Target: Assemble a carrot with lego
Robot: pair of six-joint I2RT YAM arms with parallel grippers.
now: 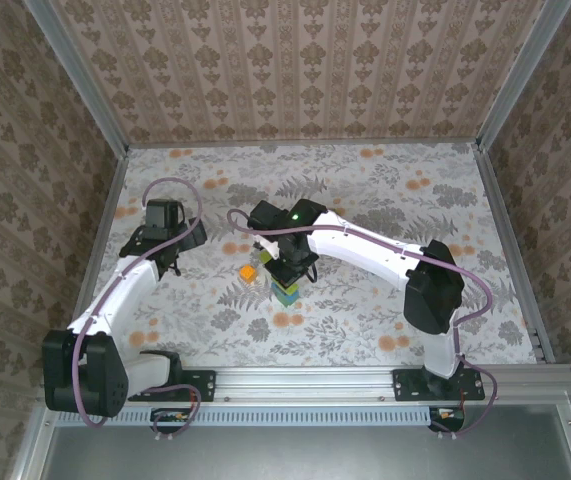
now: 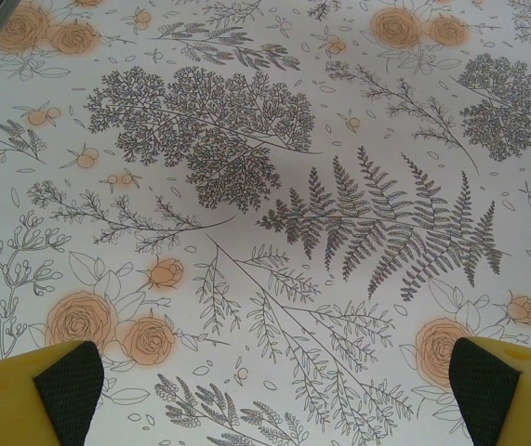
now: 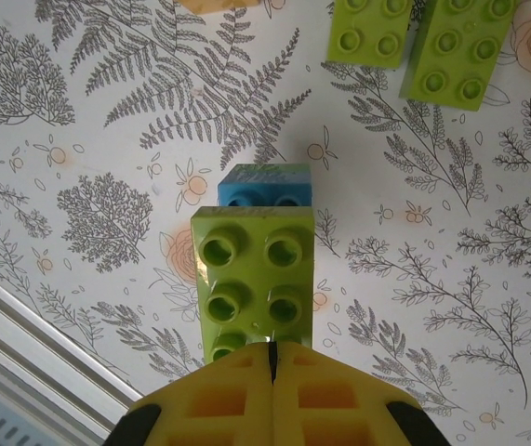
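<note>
The carrot (image 1: 287, 292) is a small stack of lego in the middle of the table. In the right wrist view its top is a lime-green brick (image 3: 254, 279) with open studs, and a blue brick (image 3: 265, 190) pokes out beneath the far end. My right gripper (image 3: 272, 358) is shut, its yellow fingers pressed together over the near end of that lime-green brick. From above, the right gripper (image 1: 290, 265) hangs directly over the stack. My left gripper (image 2: 279, 390) is open over bare cloth, well to the left of the stack, with nothing between its fingers (image 2: 70, 381).
Two loose lime-green bricks (image 3: 370, 28) (image 3: 456, 46) lie beyond the stack. An orange brick (image 1: 249, 272) sits just left of it. The flowered cloth (image 2: 246, 186) covers the table. A metal rail (image 3: 23, 372) runs along the near edge, and patterned walls close in the sides.
</note>
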